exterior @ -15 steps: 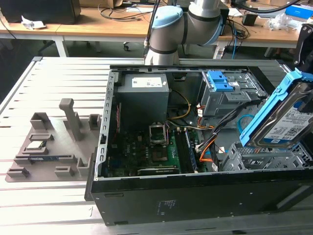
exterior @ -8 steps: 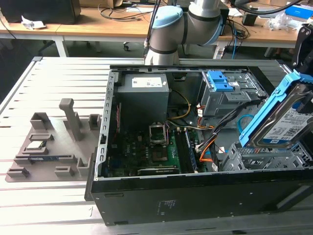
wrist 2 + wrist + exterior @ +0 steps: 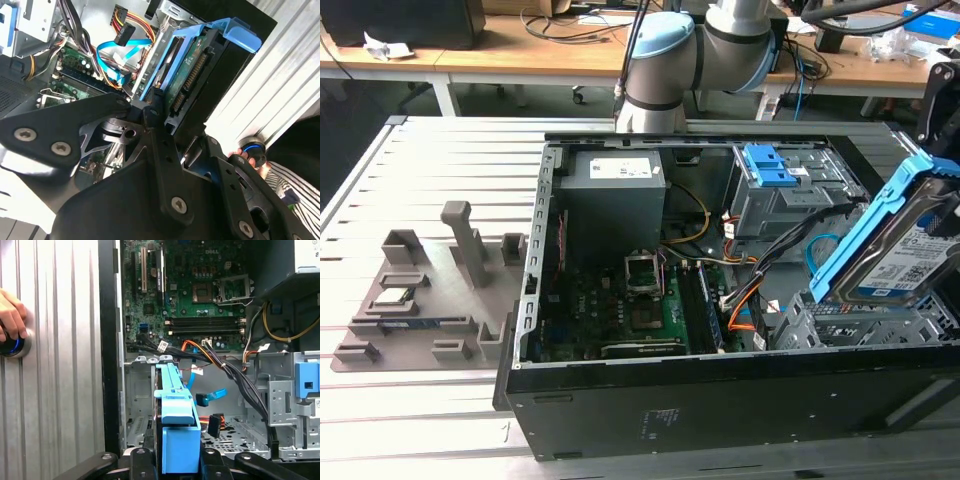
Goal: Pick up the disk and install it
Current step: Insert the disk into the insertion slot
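Black fingers (image 3: pixel 180 465) clamped around the disk (image 3: pixel 176 425), fingertips hidden behind its blue rail.

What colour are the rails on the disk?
Bright blue, clearest on the disk in the first wrist view.

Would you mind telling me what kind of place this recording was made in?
Probably a robotics lab or workshop: an open computer case lies on a slotted metal table, the gripper holds the disk over it, and cluttered wooden benches stand behind.

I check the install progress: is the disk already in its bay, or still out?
Still out: the disk is tilted above the drive cage, held in the gripper.
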Motion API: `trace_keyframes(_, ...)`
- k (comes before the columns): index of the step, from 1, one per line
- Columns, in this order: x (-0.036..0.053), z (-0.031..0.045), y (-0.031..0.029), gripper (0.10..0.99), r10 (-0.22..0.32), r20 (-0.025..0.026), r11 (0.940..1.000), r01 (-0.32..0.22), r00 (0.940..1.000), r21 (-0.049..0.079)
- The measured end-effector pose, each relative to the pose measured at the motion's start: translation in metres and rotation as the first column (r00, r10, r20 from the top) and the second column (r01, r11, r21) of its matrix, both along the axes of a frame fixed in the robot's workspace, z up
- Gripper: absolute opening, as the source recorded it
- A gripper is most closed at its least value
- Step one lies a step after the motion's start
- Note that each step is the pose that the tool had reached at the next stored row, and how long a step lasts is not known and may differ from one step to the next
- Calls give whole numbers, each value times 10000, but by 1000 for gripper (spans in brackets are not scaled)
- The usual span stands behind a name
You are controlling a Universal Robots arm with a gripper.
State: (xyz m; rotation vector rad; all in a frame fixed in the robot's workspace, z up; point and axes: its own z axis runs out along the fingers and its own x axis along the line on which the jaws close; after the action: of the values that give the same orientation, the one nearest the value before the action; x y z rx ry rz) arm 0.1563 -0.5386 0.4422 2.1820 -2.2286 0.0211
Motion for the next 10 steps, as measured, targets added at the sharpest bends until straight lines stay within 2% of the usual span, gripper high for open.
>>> trace_keyframes(3,1,-87,0,365,2,1,10000,-2,10000,0)
trace_keyframes(10,1,-230,0,365,3,0,10000,-3,10000,-1)
